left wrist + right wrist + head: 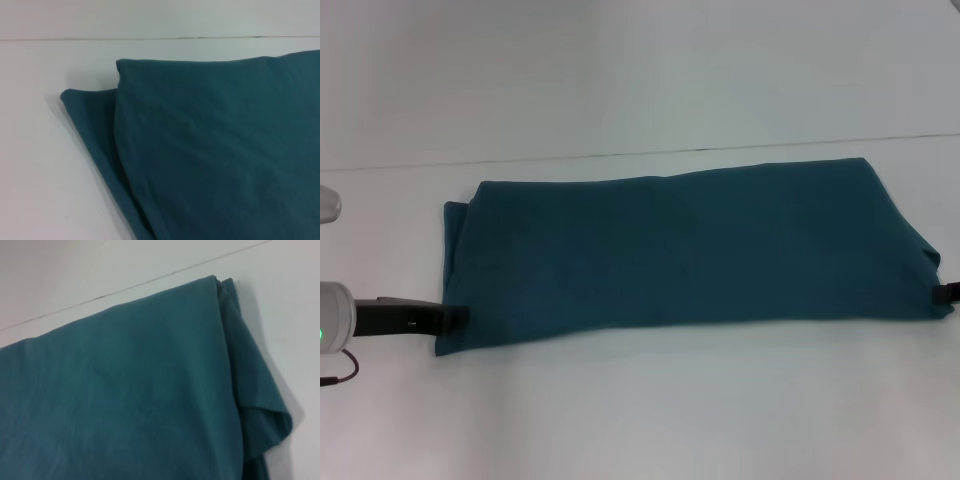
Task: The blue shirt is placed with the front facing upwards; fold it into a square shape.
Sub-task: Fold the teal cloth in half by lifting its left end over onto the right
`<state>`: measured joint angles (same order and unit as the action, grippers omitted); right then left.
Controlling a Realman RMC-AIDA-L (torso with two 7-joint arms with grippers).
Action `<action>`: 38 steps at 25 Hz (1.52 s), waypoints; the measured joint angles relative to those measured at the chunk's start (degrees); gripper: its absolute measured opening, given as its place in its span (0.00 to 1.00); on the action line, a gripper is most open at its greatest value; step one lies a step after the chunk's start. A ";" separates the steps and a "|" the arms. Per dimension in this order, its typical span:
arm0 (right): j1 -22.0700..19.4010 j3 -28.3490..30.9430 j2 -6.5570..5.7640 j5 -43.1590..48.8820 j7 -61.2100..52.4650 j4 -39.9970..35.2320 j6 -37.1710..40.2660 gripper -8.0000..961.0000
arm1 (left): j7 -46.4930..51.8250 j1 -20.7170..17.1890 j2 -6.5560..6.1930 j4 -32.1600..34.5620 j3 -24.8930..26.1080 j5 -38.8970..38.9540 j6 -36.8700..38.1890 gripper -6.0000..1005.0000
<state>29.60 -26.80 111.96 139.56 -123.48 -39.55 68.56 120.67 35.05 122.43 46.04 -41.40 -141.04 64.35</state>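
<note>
The blue shirt [680, 250] lies on the white table [640, 420], folded into a long flat band running left to right. No lettering shows. My left gripper [455, 318] is at the band's near left corner and touches its edge. My right gripper [948, 293] is at the near right corner, mostly out of the head view. The left wrist view shows the shirt's layered left end [210, 150]. The right wrist view shows its right end [150, 390] with a loose lower layer sticking out.
A thin seam [620, 155] crosses the table just behind the shirt. The table surface extends in front of the shirt and behind it.
</note>
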 joint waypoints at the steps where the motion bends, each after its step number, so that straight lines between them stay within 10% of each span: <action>1: -0.02 0.00 0.00 0.00 0.01 0.00 0.00 0.01 | 0.02 0.02 0.00 0.04 -0.02 -0.01 -0.01 0.19; 13: -0.15 0.17 0.09 0.00 0.15 0.00 -0.01 0.01 | 4.23 -1.39 0.03 4.26 0.18 0.08 1.62 0.03; 38: -0.23 -0.08 0.00 0.08 0.26 0.00 0.00 0.01 | 5.09 -2.08 0.71 3.83 -2.19 -0.11 0.23 0.70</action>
<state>29.37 -26.88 111.96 139.64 -123.22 -39.55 68.55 125.76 32.97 123.14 49.87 -43.59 -141.15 64.58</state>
